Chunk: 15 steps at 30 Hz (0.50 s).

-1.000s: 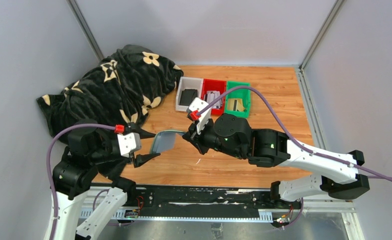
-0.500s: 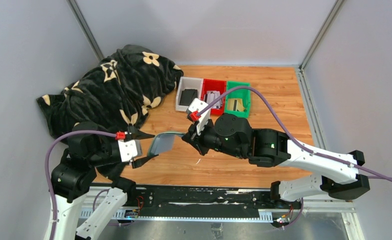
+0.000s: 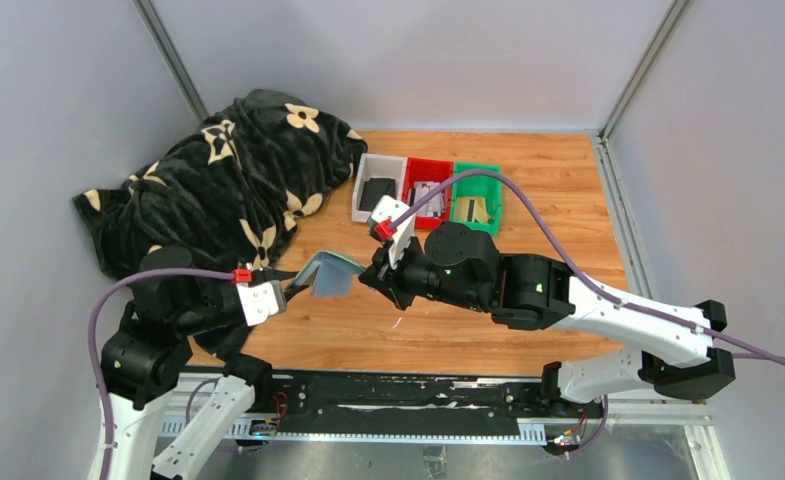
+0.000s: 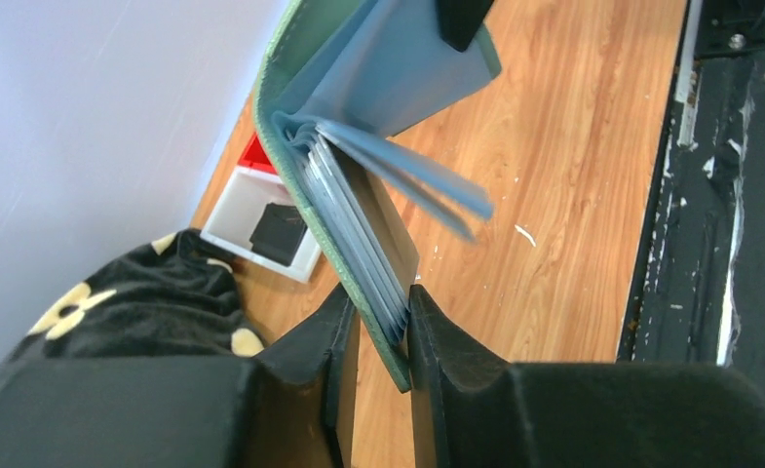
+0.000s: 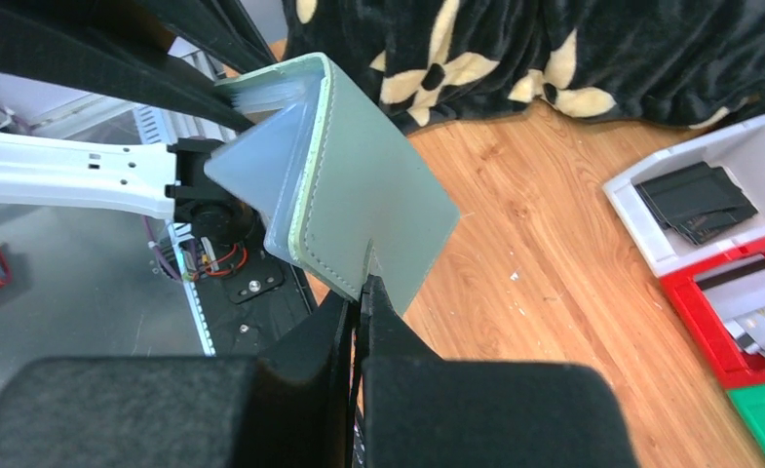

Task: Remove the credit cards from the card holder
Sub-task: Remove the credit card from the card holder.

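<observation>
Left wrist: left hand (image 4: 383,327), open before, now clamps the card holder (image 4: 398,78).

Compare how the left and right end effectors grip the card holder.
The left end effector clamps a thick bundle, one cover with its stack of sleeves, so its fingers stand apart. The right end effector pinches only the other thin cover, fingers almost touching. In the top view the left one reaches in from the left and the right one from the right. Both are shut on the same opened card holder.
</observation>
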Each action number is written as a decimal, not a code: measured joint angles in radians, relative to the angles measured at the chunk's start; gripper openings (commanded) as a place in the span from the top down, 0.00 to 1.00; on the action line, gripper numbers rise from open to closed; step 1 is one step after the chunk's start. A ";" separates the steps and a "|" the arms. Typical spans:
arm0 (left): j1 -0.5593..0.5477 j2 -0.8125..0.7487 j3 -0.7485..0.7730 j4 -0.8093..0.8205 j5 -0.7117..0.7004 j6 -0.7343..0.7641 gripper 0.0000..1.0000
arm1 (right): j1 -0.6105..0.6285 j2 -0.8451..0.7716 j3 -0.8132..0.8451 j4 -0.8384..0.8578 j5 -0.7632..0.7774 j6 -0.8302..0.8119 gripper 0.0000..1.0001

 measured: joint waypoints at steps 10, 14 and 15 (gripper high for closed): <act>0.000 -0.030 -0.019 0.113 -0.048 -0.122 0.97 | -0.003 -0.003 -0.105 0.126 -0.088 -0.011 0.22; 0.000 -0.010 -0.019 0.126 -0.050 -0.210 1.00 | -0.003 -0.003 -0.167 0.196 -0.080 -0.055 0.21; 0.000 -0.002 -0.018 0.127 -0.051 -0.238 1.00 | -0.002 -0.003 -0.178 0.218 -0.070 -0.076 0.21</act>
